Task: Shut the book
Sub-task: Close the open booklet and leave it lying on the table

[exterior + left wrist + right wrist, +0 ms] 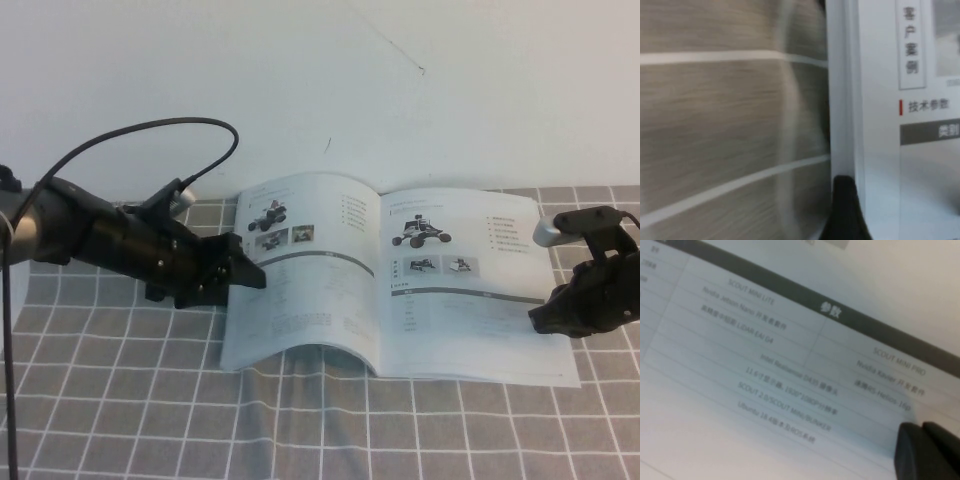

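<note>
Open book (pixel 330 300), checked cloth (pixel 120 400).
L gripper (pixel 250 274) at left edge, R gripper (pixel 538 320) on right pg; wrist cams: tips together.

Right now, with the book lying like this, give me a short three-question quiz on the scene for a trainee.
1. True or false: the book lies open on the checked cloth.
2. Fill in: the right gripper is at the outer edge of the book's ____ page.
3. Where is the left gripper? A) at the book's left edge B) on the middle fold C) above the right page

Key: 1 true; 2 right; 3 A.
</note>
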